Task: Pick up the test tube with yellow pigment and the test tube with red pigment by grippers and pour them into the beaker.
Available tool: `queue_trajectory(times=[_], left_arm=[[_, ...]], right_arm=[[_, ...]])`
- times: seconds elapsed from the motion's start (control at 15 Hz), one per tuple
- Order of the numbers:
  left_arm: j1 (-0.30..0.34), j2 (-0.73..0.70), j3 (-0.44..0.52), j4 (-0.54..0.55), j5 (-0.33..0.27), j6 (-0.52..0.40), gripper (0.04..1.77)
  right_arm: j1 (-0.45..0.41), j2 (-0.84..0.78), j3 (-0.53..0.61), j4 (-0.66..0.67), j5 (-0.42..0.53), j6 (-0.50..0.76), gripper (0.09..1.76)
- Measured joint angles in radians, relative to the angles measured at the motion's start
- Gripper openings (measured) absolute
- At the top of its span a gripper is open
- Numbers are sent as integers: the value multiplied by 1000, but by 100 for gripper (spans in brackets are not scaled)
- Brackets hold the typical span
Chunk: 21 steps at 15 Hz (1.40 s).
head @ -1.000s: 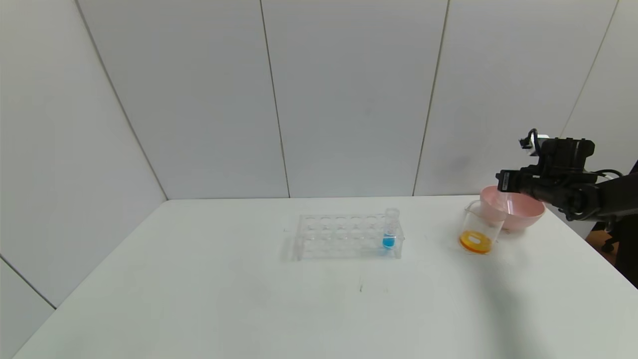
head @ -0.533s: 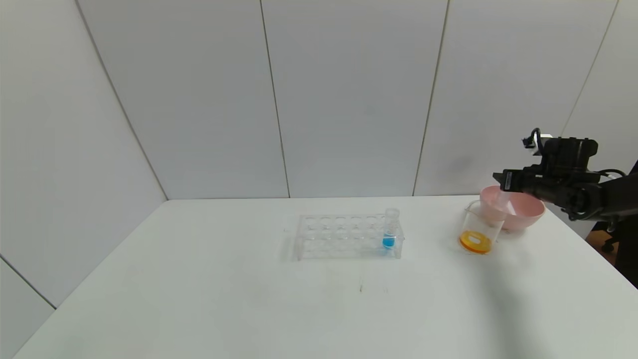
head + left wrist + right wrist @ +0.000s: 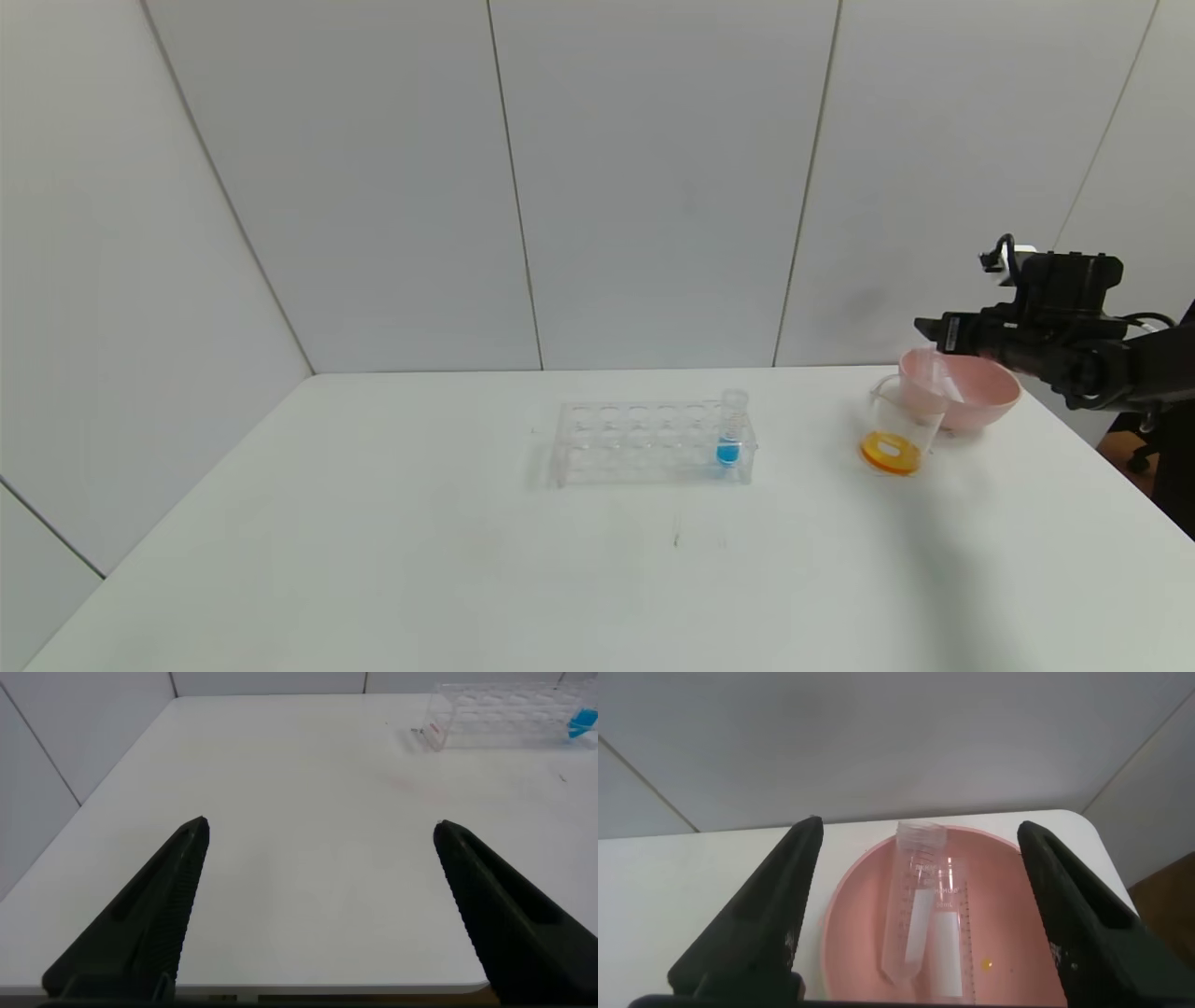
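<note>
My right gripper hangs open just above the pink bowl, at the table's far right. In the right wrist view its jaws stand wide apart with nothing between them. Below them, two clear test tubes lie side by side in the bowl. Both tubes are empty, so no yellow or red pigment shows in them. The beaker stands in front of the bowl, to its left, with orange liquid at its bottom. My left gripper is open over bare table, outside the head view.
A clear tube rack sits mid-table with one blue-liquid tube at its right end; the left wrist view shows the rack far off. A small yellow drop lies in the bowl. The table's right edge is close to the bowl.
The right gripper opened and let go of the tube, which dropped into the pink bowl. The gripper rose slightly.
</note>
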Motion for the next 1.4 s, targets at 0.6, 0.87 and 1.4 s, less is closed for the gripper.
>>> queue_trajectory(times=[0.6,0.87,1.4], left_arm=[[0,0,0,0,0,0,172],[0,0,0,0,0,0,172],[0,0,0,0,0,0,172]], right_arm=[[208,-168,118,7,-97,27,164],[268,-384,314,-6,-97,27,167],[291,-939,665,9,-96,7,169]])
